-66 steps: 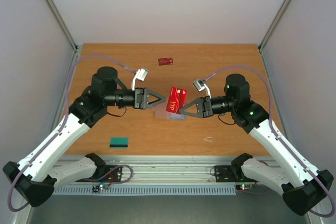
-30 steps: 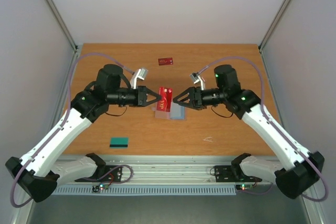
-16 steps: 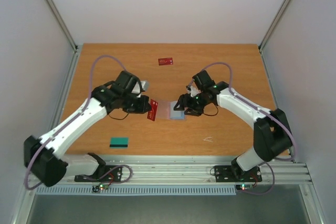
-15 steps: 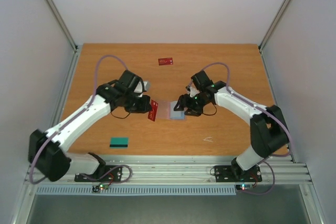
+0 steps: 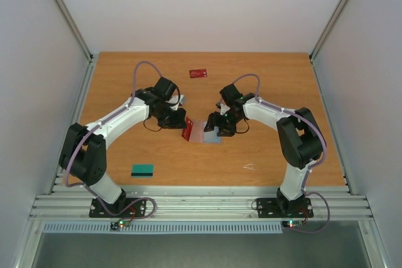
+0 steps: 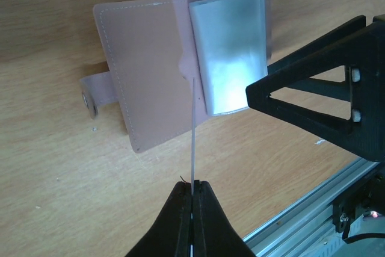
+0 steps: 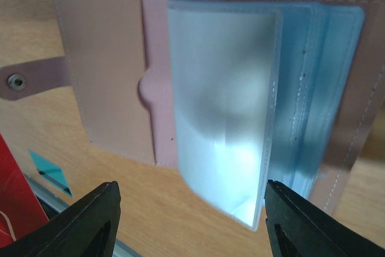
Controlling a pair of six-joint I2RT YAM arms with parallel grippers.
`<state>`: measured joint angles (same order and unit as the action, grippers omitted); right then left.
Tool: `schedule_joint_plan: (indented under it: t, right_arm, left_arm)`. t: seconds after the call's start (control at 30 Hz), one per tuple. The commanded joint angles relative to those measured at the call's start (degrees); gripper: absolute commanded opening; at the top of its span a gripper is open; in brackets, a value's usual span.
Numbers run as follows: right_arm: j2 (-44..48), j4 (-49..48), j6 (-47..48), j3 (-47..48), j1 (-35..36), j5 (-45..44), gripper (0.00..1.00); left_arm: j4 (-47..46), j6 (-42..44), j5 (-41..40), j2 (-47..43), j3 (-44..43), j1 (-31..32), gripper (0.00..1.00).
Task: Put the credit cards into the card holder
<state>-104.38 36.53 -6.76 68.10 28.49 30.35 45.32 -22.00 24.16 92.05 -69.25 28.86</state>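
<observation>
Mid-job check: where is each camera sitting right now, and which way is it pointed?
Top external: above and behind the arm bases, looking down on the table; both arms show, with the left gripper and right gripper at the card holder.
Left wrist: looks along its closed fingers, which pinch a red card seen edge-on; the right gripper shows at the right.
Right wrist: looks down between its own spread fingers at the card holder.
Shared: all three show the open card holder.
</observation>
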Motion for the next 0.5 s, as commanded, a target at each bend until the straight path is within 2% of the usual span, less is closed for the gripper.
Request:
schedule_joint_plan:
  t: [0.0,0.23,0.47]
  right_arm:
    - [-1.5,-0.5,1.3,1.9,-0.4,-1.8,0.67]
    - [-2.0,-0.6,1.9,1.4,-0.4,-1.6,0.68]
    - [-2.9,-4.3,2.3,2.0,-0.4,4.4,0.66]
  left_arm:
    - [-2.2,2.7,2.3,1.9,-1.3,-1.5,0.0]
    - [-2.2,4.1,2.7,4.2,-1.5,-1.6,0.0]
    - [-1.6,4.1,2.5,4.4,-2.5,-1.6,0.0]
